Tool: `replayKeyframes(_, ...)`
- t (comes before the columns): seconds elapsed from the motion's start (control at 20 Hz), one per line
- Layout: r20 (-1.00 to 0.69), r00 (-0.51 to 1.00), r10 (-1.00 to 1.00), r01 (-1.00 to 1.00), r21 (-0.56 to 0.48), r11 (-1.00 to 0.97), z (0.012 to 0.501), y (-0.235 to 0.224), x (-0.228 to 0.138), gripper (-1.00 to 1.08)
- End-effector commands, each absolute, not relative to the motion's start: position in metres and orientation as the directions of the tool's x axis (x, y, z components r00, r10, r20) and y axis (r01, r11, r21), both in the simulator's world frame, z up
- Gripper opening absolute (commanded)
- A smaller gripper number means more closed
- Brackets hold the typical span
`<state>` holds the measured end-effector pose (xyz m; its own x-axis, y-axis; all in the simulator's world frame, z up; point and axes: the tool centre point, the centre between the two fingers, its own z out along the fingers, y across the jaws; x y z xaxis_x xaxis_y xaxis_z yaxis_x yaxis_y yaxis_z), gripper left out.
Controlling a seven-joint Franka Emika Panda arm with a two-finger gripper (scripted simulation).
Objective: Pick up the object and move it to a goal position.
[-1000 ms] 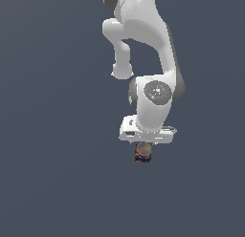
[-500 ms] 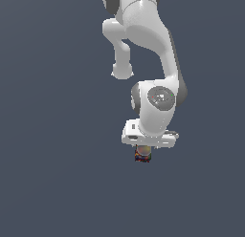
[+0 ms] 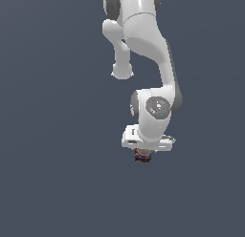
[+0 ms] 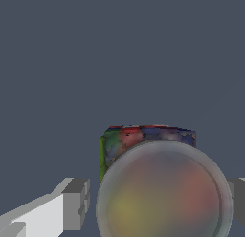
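From the exterior view I see only the arm [image 3: 143, 54] over a plain slate ground, its gripper [image 3: 143, 152] hiding only the top of the can [image 3: 142, 156], while my wrist view shows the fingers [image 4: 74, 202] flanking that can, contact unclear, so grip undecided.

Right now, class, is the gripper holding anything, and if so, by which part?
It cannot be told. The can sits between the gripper's fingers, which flank its curved sides, but a gap shows at one finger, so no firm hold is visible.
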<state>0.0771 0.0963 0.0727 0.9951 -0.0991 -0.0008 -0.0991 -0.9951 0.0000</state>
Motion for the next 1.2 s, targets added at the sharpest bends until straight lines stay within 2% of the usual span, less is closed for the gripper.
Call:
replayKeyframes(0.0,0.0,0.995,-0.099,-0.099,0.0,-0.995,0.062,0.096,0.077,1.0)
replayKeyframes(0.3,0.0,0.995,-0.1,-0.1,0.0,-0.995,0.058,0.096,0.079,1.0)
replayKeyframes(0.35,0.0,0.995,-0.1,-0.1,0.0,-0.995,0.058,0.096,0.079,-1.0)
replayKeyframes(1.15,-0.002,0.995,-0.1,-0.1,0.0,-0.995,0.07,0.086,0.079,-1.0)
